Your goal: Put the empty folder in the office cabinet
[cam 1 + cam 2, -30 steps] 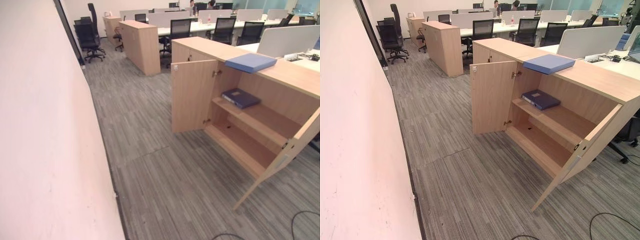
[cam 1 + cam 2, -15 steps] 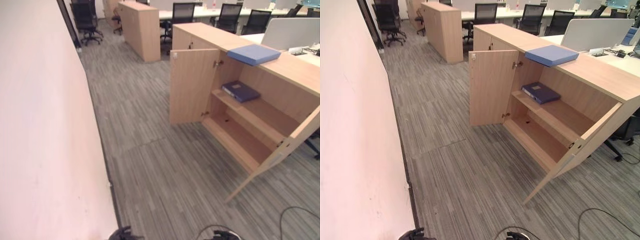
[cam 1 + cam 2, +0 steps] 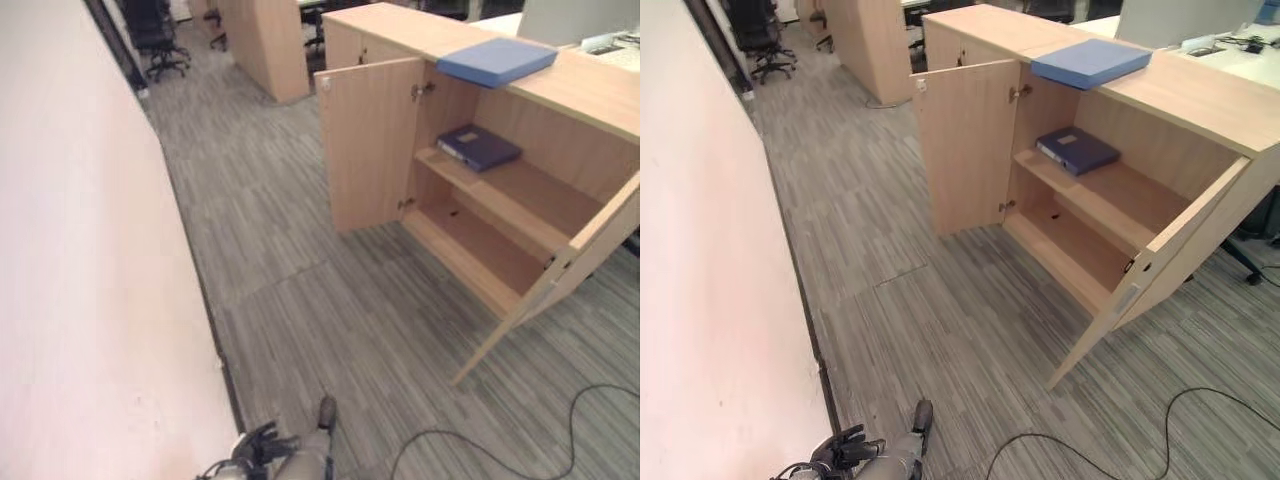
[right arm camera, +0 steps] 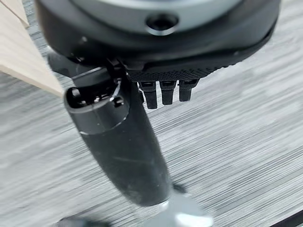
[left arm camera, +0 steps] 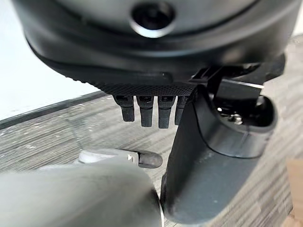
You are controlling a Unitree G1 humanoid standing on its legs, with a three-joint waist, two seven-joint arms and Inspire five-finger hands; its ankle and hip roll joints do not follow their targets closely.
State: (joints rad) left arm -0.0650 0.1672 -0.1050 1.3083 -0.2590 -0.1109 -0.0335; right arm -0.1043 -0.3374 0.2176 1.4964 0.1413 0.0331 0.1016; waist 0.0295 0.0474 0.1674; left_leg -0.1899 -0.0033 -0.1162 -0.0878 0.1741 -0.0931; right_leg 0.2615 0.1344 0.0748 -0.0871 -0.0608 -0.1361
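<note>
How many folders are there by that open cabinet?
2. A light blue folder lies on top of the cabinet; a dark blue folder lies on its upper shelf. The doors may hide others.

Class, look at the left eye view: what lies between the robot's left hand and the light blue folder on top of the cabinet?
Bare grey carpet, then the cabinet's open left door, lie between the left hand and the light blue folder.

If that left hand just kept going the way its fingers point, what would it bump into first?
Most likely the carpeted floor. In its wrist view the left hand hangs open, holding nothing, fingers aimed down at the carpet near the wall's base. How far off the floor lies is unclear.
</note>
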